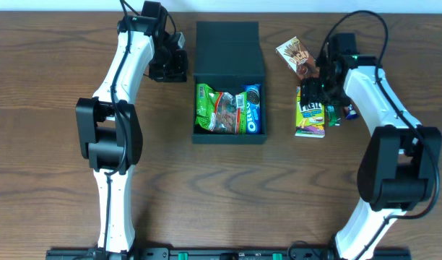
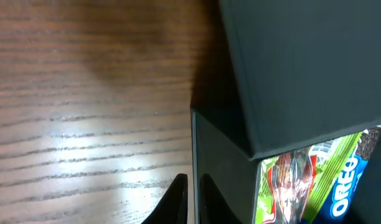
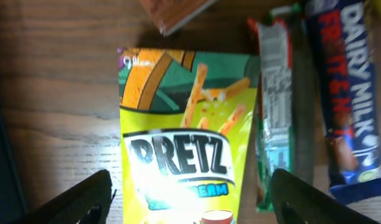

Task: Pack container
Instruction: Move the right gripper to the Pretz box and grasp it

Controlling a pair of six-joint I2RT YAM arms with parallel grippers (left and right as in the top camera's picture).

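The dark teal-black container (image 1: 229, 135) stands at the table's middle with its flap lid (image 1: 227, 45) open toward the back. Inside lie a green snack packet (image 1: 211, 107) and a blue Oreo packet (image 1: 251, 110). My left gripper (image 1: 179, 68) is at the box's back left; in the left wrist view its fingers (image 2: 192, 200) are nearly shut, clear of the container's thin left wall (image 2: 193, 143). My right gripper (image 1: 320, 92) is open, its fingers (image 3: 190, 202) either side of a yellow Pretz packet (image 3: 184, 137), which lies flat right of the box (image 1: 310, 119).
A brown Pocky box (image 1: 296, 56) lies behind the Pretz packet. A slim green-and-white packet (image 3: 274, 106) and a blue Dairy Milk bar (image 3: 346, 93) lie just right of the Pretz packet. The table is brown wood.
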